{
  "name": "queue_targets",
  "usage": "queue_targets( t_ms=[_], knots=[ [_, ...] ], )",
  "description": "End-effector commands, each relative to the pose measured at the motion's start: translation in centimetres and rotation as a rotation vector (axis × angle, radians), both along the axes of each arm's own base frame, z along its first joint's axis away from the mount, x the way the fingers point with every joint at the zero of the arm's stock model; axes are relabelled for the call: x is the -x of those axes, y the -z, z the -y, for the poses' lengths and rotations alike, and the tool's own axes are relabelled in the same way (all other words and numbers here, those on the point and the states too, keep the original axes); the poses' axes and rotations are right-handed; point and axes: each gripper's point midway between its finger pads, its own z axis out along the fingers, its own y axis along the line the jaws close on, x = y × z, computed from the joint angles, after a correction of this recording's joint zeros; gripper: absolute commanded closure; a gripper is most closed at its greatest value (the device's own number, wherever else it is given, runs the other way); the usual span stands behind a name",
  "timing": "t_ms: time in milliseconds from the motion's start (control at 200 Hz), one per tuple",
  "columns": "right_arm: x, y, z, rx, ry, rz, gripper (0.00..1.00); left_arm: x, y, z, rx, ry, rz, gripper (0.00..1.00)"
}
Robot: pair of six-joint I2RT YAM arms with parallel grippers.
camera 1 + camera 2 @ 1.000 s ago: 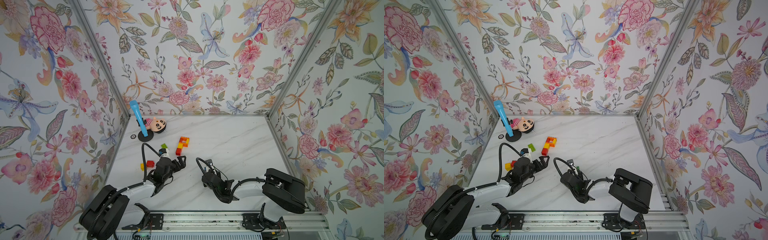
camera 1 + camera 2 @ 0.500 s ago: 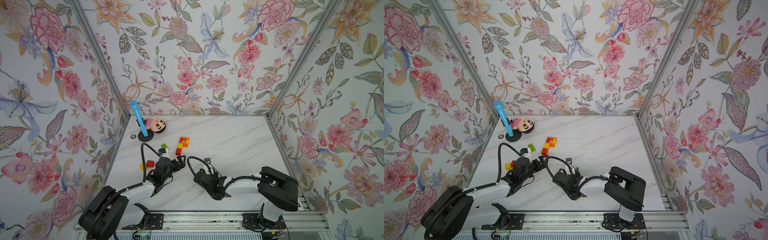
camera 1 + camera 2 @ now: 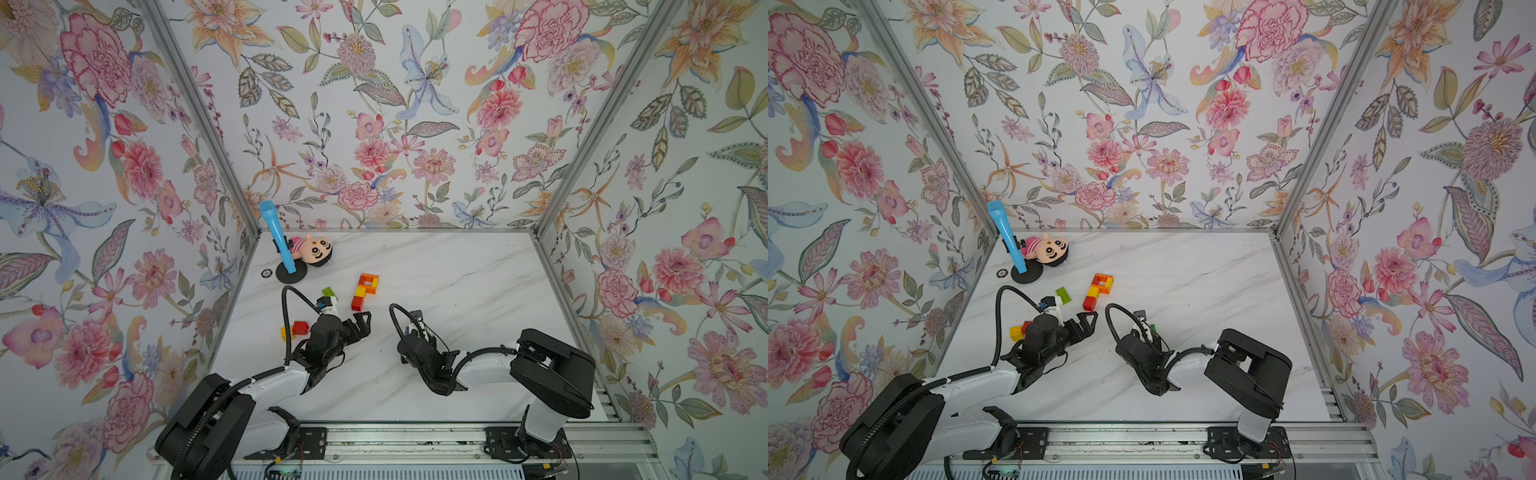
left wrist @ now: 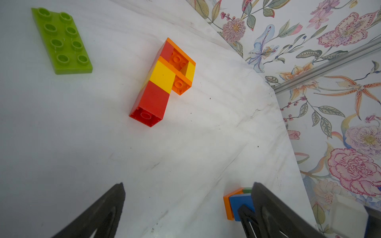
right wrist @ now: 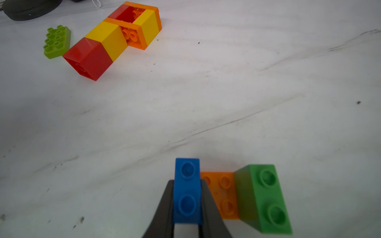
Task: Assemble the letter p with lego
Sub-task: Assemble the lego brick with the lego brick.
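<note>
A P-shaped lego assembly [image 3: 365, 290] [image 3: 1098, 290] [image 4: 162, 82] [image 5: 115, 37] of red, yellow and orange bricks lies flat on the marble table. My right gripper [image 5: 186, 183] [image 3: 411, 330] is shut on a blue brick [image 5: 186, 191], which sits on an orange plate [image 5: 223, 193] beside a green brick [image 5: 263, 197] [image 3: 1152, 328]. My left gripper [image 4: 188, 189] [image 3: 359, 322] [image 3: 1088, 322] stands open and empty, just short of the P. The blue, orange and green cluster [image 4: 237, 203] shows partly behind one left finger.
A lime green plate [image 3: 329, 292] [image 4: 61, 41] [image 5: 57, 42] lies left of the P. A red brick [image 3: 300, 327] and a yellow brick [image 3: 1016, 332] sit beside the left arm. A plush doll [image 3: 313, 249] and a blue microphone on a black stand [image 3: 277, 237] occupy the back left corner.
The right arm has shifted a little forward with the blue brick in its grip. The left arm and the P have stayed put.
</note>
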Motion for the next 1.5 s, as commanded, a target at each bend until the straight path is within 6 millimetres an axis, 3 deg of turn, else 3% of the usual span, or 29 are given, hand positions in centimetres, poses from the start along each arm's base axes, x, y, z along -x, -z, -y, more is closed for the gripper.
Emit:
queue_targets(
  t_ms=[0, 70, 390, 611, 931, 1236, 1496],
  knots=[
    [1.1, 0.3, -1.2, 0.072, -0.212, 0.011, 1.0, -0.5, -0.9, -0.4, -0.022, -0.009, 0.023, 0.01],
    [1.4, -0.9, -1.8, 0.078, -0.27, 0.045, 1.0, -0.4, -0.8, -0.4, -0.022, -0.009, 0.021, 0.01],
    [1.9, -2.9, -0.3, -0.002, -0.255, 0.058, 1.0, -0.4, -0.7, -0.5, -0.019, -0.016, 0.02, 0.01],
    [2.5, -1.0, -0.4, -0.016, -0.277, 0.045, 1.0, -0.4, -0.5, -0.4, -0.022, -0.008, 0.021, 0.01],
    [3.2, 3.0, -0.7, 0.117, -0.308, 0.028, 1.0, -0.6, -0.9, 0.1, -0.016, 0.013, 0.03, 0.01],
    [2.7, 5.5, 0.2, 0.252, -0.267, -0.038, 1.0, -0.5, -1.4, -0.9, -0.047, -0.024, 0.041, 0.01],
    [2.5, 6.7, 0.1, 0.231, -0.301, -0.102, 1.0, -0.7, -1.6, -1.3, -0.058, -0.036, 0.044, 0.01]
  ],
)
